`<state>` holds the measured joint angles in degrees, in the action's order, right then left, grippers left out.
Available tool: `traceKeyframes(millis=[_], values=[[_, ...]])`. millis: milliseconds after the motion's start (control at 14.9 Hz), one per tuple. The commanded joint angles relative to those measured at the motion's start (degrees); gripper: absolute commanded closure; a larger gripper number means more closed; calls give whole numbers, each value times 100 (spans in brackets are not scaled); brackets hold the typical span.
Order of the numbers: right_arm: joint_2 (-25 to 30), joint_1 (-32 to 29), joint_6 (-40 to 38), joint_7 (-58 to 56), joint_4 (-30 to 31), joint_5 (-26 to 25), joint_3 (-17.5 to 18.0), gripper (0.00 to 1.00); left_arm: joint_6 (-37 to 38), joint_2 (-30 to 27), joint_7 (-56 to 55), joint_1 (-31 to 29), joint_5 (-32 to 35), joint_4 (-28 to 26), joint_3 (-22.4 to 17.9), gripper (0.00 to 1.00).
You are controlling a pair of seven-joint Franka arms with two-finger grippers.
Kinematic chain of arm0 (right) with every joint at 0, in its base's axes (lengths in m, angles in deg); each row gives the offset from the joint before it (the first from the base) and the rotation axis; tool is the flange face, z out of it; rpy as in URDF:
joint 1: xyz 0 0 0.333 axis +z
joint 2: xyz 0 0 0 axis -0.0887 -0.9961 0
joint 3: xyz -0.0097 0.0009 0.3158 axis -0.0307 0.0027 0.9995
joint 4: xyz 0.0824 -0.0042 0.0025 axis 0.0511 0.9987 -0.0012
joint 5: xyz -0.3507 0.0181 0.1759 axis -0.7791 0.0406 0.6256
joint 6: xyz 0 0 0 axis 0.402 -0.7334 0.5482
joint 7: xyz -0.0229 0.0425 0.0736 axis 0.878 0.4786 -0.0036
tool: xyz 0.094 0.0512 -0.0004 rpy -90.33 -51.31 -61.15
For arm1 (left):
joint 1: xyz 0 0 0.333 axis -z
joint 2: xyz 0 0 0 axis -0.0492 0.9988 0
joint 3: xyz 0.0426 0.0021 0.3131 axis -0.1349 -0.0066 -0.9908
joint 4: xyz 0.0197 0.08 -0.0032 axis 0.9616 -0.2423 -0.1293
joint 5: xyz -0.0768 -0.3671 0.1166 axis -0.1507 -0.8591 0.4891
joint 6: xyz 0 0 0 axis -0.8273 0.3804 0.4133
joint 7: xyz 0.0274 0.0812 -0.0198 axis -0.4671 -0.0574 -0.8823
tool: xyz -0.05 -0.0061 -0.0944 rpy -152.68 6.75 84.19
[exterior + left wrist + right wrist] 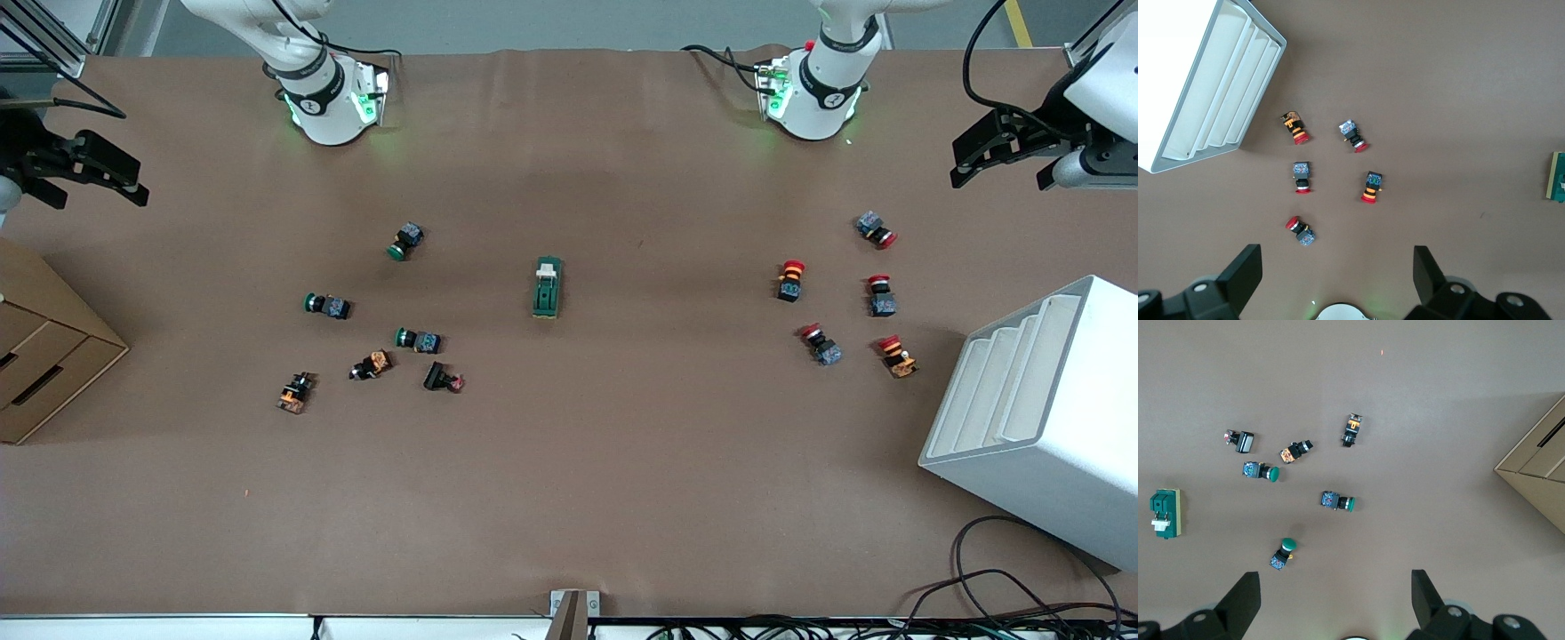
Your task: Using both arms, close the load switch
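Observation:
The load switch (547, 287), a dark green block with a cream lever at the end toward the robots' bases, lies flat at the middle of the table. It also shows in the right wrist view (1165, 513) and, cut off at the edge, in the left wrist view (1557, 177). My left gripper (969, 164) hangs open and empty high over the left arm's end of the table, well away from the switch; its wrist view (1337, 267) shows the jaws wide apart. My right gripper (129, 182) hangs open and empty over the right arm's end (1335, 590).
Several green-capped and orange push buttons (418, 340) lie scattered toward the right arm's end. Several red-capped push buttons (789, 279) lie toward the left arm's end. A white stepped rack (1040, 418) and a cardboard box (44, 356) stand at the table's ends. Cables (1005, 596) lie at the near edge.

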<state>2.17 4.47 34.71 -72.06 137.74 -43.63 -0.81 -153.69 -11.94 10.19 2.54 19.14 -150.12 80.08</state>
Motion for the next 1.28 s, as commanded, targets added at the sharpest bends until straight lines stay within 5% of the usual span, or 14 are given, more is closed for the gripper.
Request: traceKeyframes(millis=[0,537,1209], values=[[186,-26,53,-76,212,-83,14,0,30,40,42,-25,9,102,4,0],[186,-35,-132,21,212,-198,22,0,30,40,-2,80,-78,128,74,0],[177,-17,-185,249,212,-181,31,0,-14,49,-1398,107,-70,49,1163,0]])
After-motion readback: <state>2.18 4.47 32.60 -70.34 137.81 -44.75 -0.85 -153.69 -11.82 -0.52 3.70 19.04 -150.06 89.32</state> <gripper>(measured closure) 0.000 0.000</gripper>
